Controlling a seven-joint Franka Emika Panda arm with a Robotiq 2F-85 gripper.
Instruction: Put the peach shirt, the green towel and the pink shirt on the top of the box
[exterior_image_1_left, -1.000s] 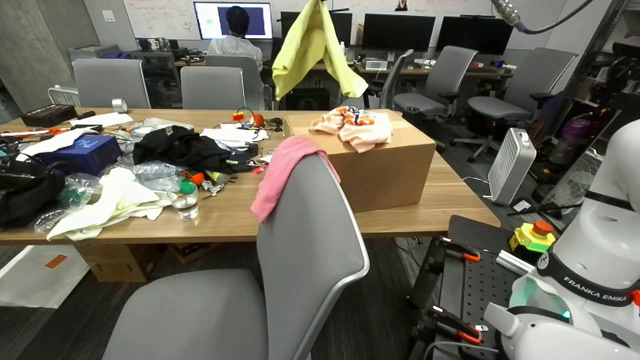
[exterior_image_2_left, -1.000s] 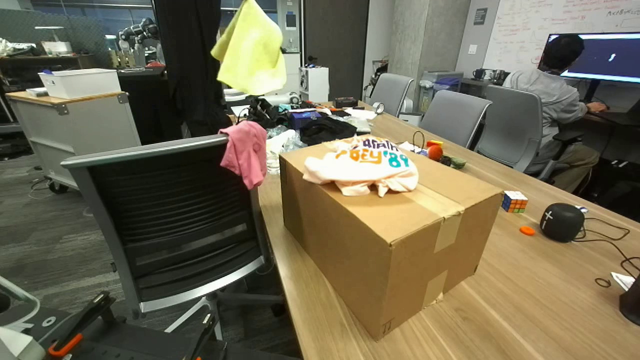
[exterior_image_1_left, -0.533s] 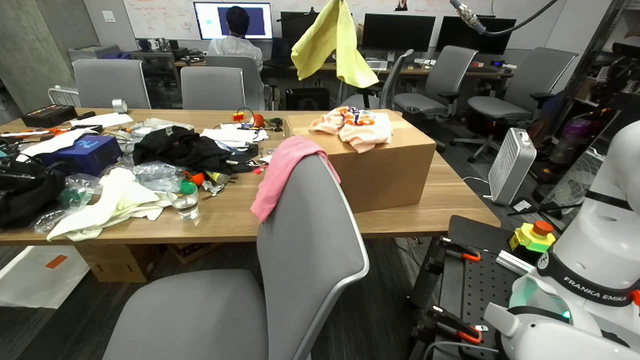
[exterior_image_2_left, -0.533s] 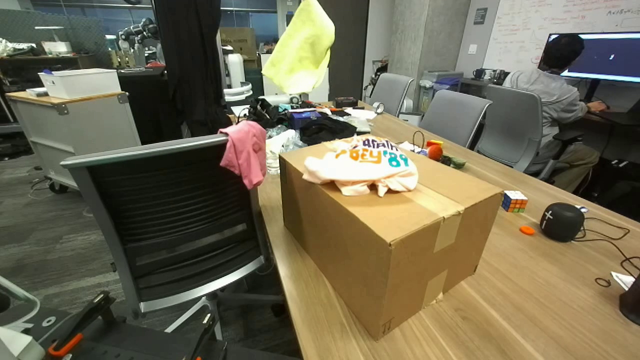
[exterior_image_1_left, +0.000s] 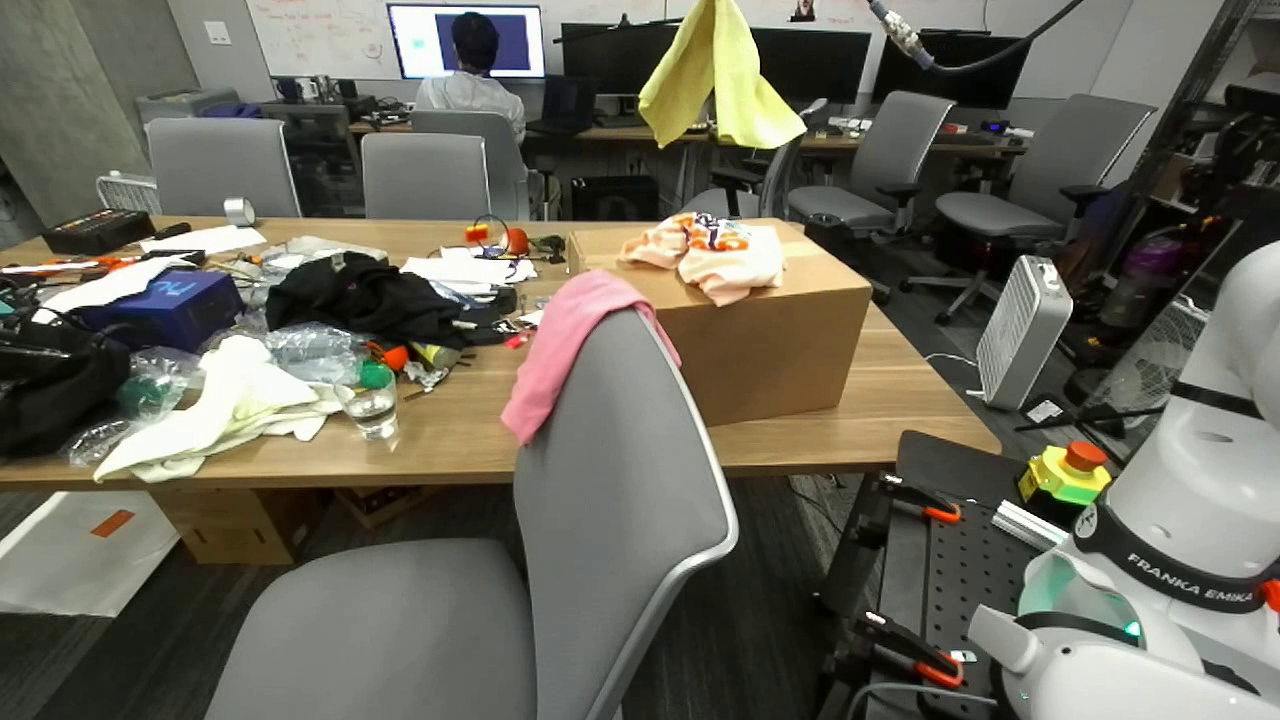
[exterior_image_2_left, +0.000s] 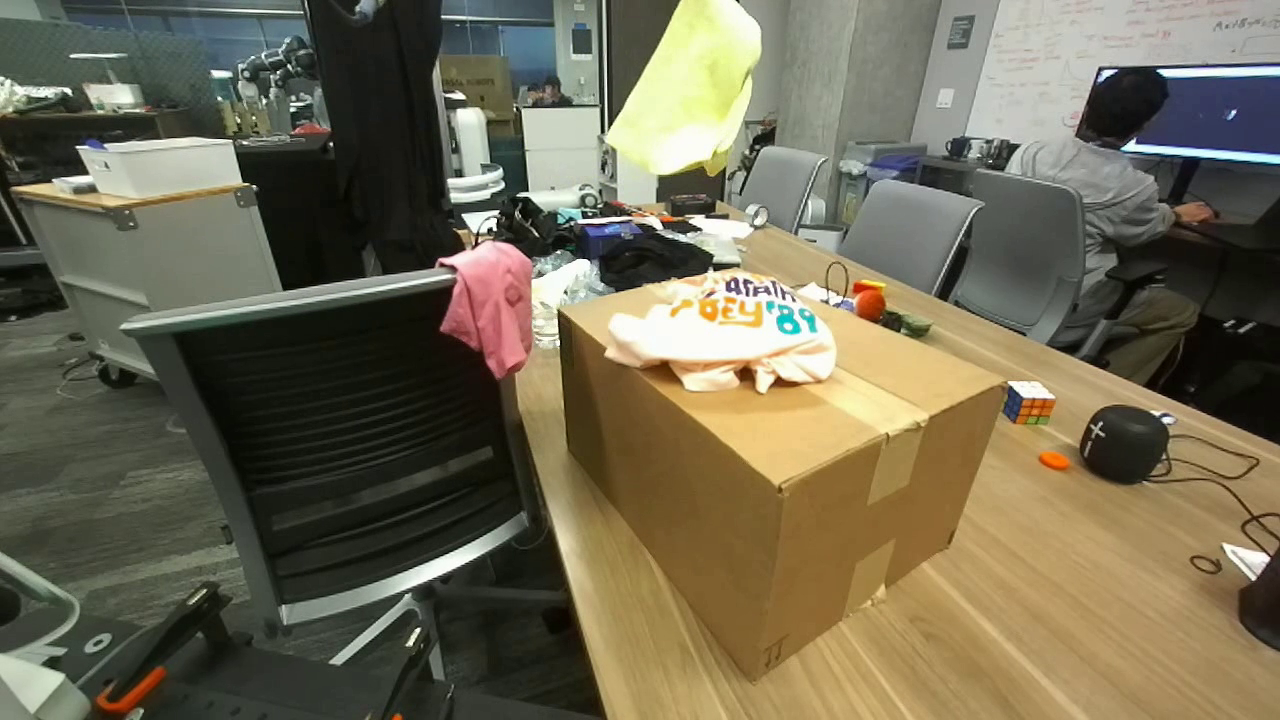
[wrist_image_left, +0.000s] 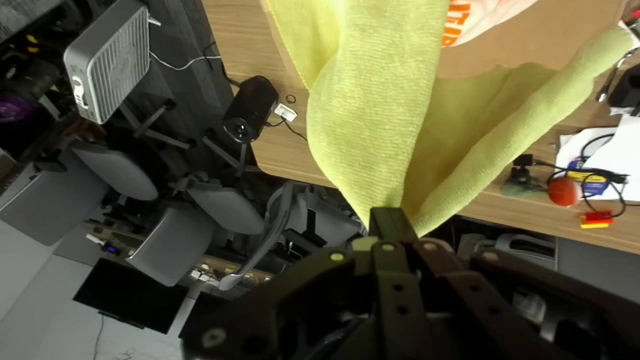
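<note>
The green towel (exterior_image_1_left: 722, 85) hangs in the air, higher than the box, in both exterior views (exterior_image_2_left: 690, 90). My gripper (wrist_image_left: 392, 220) is shut on its upper end in the wrist view, where the towel (wrist_image_left: 372, 110) hangs away from the fingertips. The gripper is out of frame in both exterior views. The peach shirt (exterior_image_1_left: 735, 268) lies crumpled on top of the box (exterior_image_1_left: 780, 350), print showing. Both also show in an exterior view, shirt (exterior_image_2_left: 730, 350) and box (exterior_image_2_left: 680, 500). The towel partly covers them in the wrist view. The pink shirt (exterior_image_1_left: 580, 345) drapes over the chair's backrest.
A grey chair (exterior_image_1_left: 630, 470) stands against the table's near side, beside the box. The table holds a glass of water (exterior_image_1_left: 372, 408), a black cloth (exterior_image_1_left: 365, 300), a whitish cloth (exterior_image_1_left: 235, 400) and a black speaker (exterior_image_2_left: 1125, 445). A person (exterior_image_2_left: 1090, 190) sits at a far desk.
The held towel has moved right and a little higher in both exterior views. The cable on the arm has moved left in an exterior view. The peach shirt, pink shirt and box have not moved.
</note>
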